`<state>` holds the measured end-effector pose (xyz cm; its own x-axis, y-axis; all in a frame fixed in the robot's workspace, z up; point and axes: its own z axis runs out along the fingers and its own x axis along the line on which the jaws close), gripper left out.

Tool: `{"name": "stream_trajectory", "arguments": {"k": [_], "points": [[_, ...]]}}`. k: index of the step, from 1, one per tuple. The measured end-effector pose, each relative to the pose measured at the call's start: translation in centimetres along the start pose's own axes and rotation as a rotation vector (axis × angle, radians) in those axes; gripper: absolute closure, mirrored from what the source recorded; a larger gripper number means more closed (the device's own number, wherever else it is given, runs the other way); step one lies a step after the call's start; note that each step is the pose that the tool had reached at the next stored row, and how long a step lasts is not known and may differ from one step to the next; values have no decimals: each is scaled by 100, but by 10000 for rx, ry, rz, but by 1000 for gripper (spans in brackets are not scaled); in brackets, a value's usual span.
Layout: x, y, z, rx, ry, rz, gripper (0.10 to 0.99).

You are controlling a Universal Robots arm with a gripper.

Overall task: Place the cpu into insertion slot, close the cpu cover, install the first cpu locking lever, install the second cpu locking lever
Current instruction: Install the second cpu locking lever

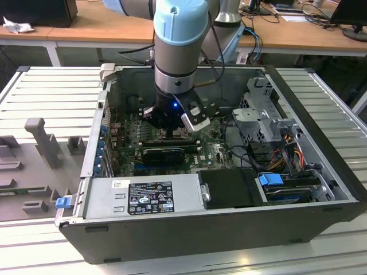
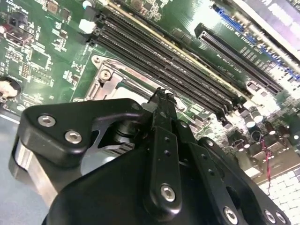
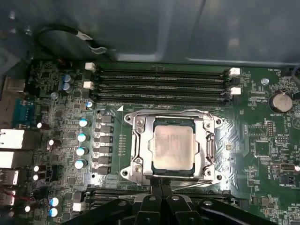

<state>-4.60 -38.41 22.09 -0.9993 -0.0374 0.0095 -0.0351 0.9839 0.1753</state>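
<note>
In the first wrist view the pale square cpu (image 3: 172, 149) lies flat in the insertion slot (image 3: 130, 174) on the green motherboard. The silvery cpu cover (image 3: 206, 140) is down over it, framing the chip through its window. A thin wire lever (image 3: 168, 111) runs along the socket's edge nearest the memory slots. My gripper (image 3: 161, 183) is shut with nothing visible between the fingers, its tips just at the socket's opposite edge. In the second wrist view the gripper (image 2: 161, 97) hides most of the socket, and one corner of the insertion slot (image 2: 104, 75) shows. In the exterior view the gripper (image 1: 172, 133) hangs low over the board.
Several long black memory slots (image 3: 161, 86) lie beside the socket. The open computer case (image 1: 189, 229) walls in the board, with a power supply (image 1: 143, 197) at the exterior view's front, and a drive cage (image 1: 261, 114) and loose cables (image 1: 287, 149) at its right.
</note>
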Motion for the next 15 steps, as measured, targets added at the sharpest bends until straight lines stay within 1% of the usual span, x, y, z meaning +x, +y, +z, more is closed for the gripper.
{"name": "stream_trajectory", "arguments": {"k": [1, 4, 7, 9, 10, 12, 13, 14, 15], "points": [[23, -13, -1, -6, 16, -90, 980], [50, -27, 0, -19, 49, -281, 980], [96, -50, 3, -81, 58, -353, 980], [109, -70, 2, -119, 59, -366, 980], [123, -94, 0, -204, 54, -374, 980], [148, -108, 0, -371, 51, -405, 980], [166, -110, 3, -433, 52, -428, 980], [181, -111, 7, -460, 53, -441, 980], [200, -116, 29, -510, 52, -486, 980]]}}
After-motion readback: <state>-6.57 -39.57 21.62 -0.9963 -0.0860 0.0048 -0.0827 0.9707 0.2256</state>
